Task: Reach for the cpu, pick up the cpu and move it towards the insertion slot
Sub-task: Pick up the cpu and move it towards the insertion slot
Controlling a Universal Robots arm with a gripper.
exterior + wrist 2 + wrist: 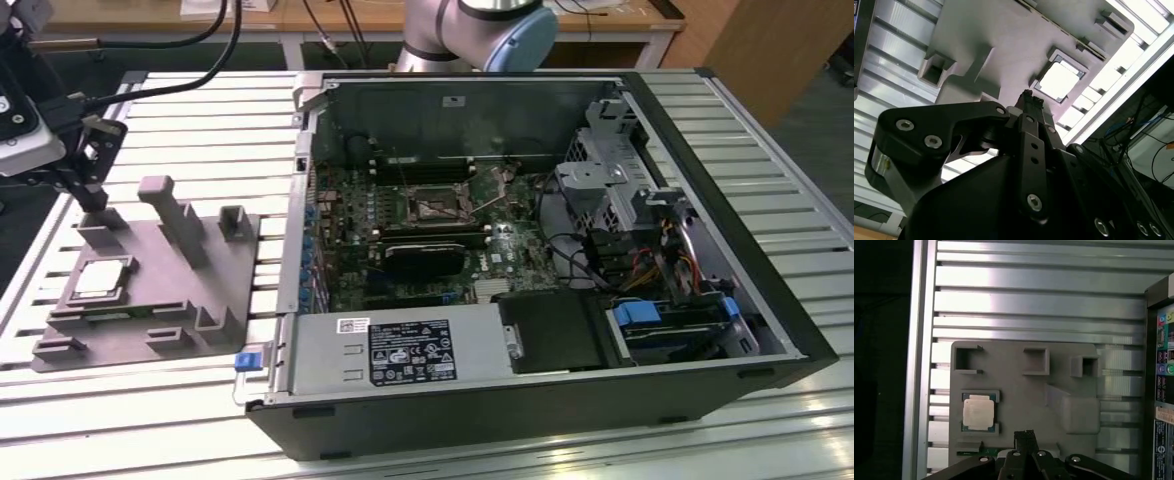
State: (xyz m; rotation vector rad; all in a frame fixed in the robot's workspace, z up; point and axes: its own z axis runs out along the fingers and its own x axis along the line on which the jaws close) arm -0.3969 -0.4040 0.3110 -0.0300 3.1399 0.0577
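Reach step: cpu [978,412] seated in a grey tray [1019,390] recess on the worktop [1029,305], exterior view's left of the computer case [534,410] holding the insertion slot [434,208]; pincer [1024,436] narrow, empty, near it; grasping would seemingly need wider jaws centred overhead.

Here's the ribbed metal table [1039,305], and flat on it lies the grey moulded tray [1019,395]. The cpu [978,412] sits square in its shallow recess, pale metal top up, a darker rim showing round it. The black pincer [1024,436] pokes in over the tray, tips drawn together, near the cpu but off to one side and not touching it. A raised sloping block [1074,410] stands on the tray beyond the pincer. The computer case [1161,365] edges in past the tray.
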